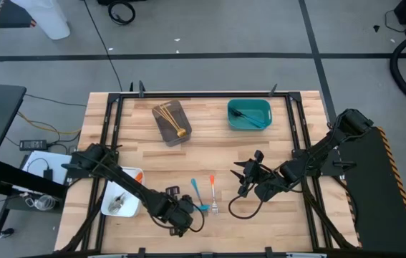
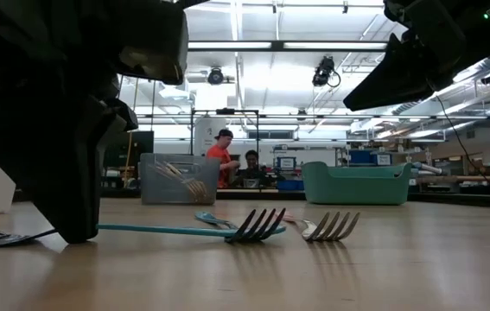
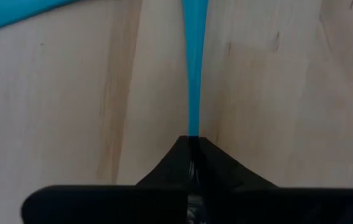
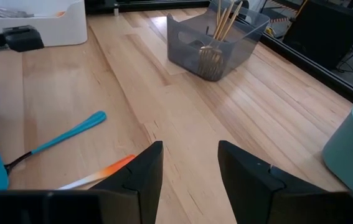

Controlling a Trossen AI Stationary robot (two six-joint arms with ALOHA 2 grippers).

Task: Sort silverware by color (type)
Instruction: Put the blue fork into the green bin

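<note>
My left gripper [image 1: 182, 213] is low by the table's near edge, shut on a blue-handled fork [image 3: 193, 74]. In the low view this fork [image 2: 175, 230] lies level along the table, its handle end [image 2: 257, 225] away from the gripper. A second blue fork [image 1: 195, 189] and an orange-handled fork [image 1: 213, 189] lie flat beside it. My right gripper [image 4: 188, 163] hovers open to their right, touching nothing. Gold forks stand in the grey tray [image 1: 172, 123]. My left gripper pinches the blue fork at its neck between its two shut fingers. The fingers come from above, pointing down at the table, and the handle runs straight out from the fingertips. The fork lies low, its tines [image 2: 257, 225] on the wood.
A teal tray [image 1: 249, 115] with dark forks sits at the far right, and a white tray [image 1: 122, 202] holding forks at the near left beside my left arm. Bare wood lies between the trays and the loose forks. People stand in the room beyond the table.
</note>
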